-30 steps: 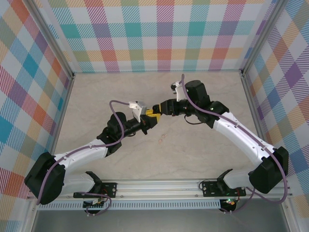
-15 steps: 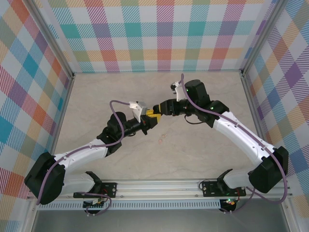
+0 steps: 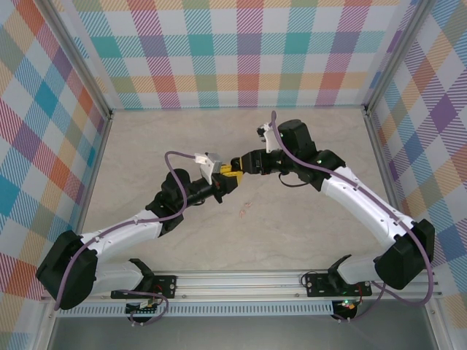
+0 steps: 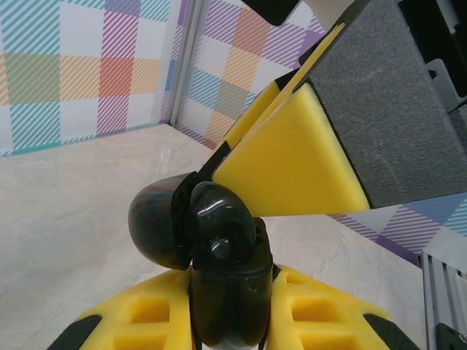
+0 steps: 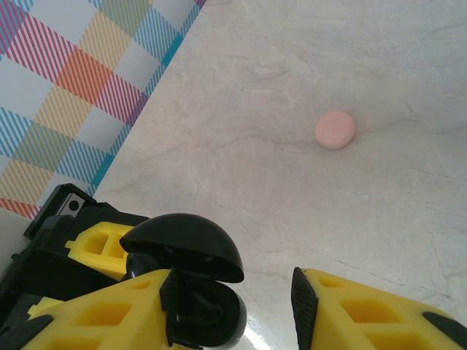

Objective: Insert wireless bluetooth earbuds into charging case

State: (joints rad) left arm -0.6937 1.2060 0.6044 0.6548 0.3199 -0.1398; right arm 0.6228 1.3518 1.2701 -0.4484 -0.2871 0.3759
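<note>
Over the table (image 3: 146, 146) the arms meet mid-air: the right gripper (image 5: 232, 292) has its jaws apart, while the left gripper (image 4: 230, 313) is clamped tight. A small pink round thing (image 5: 336, 130) lies flat on the table, below and well apart from both, roughly between the arms. What the left one pinches is the black charging case, its lid open, right beside a right finger.

Robot lab: plaid-walled test booth (image 3: 248, 51)
</note>
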